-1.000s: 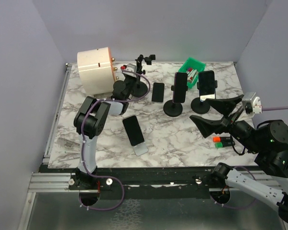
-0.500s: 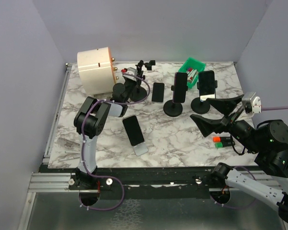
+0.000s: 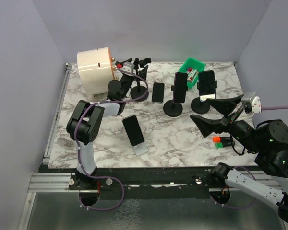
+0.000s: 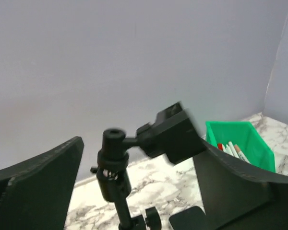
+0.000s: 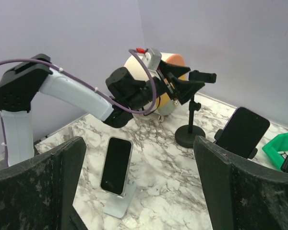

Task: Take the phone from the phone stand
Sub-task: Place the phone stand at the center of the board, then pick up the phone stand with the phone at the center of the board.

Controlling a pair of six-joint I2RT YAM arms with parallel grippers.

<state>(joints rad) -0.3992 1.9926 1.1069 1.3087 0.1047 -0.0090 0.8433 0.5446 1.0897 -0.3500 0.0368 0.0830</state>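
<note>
An empty black phone stand point(image 3: 139, 88) stands at the back. Its clamp head point(image 4: 170, 136) sits between the fingers of my open left gripper point(image 3: 136, 64), untouched. A dark phone point(image 3: 158, 92) lies flat beside that stand's base. Two more phones sit upright in black stands point(image 3: 180, 87) point(image 3: 207, 85). Another phone point(image 5: 116, 164) leans on a silver stand point(image 3: 140, 148) mid-table. My right gripper point(image 3: 200, 110) hovers open over the right side, holding nothing.
A cream cylinder point(image 3: 95, 69) stands at the back left, close to my left gripper. A green bin point(image 3: 193, 67) with pens sits at the back. Small orange and green pieces point(image 3: 222, 140) lie under my right arm.
My left gripper has gone from shut to open and lifted toward the back by the stand's clamp head. Its elbow swung left. The right arm has not moved.
</note>
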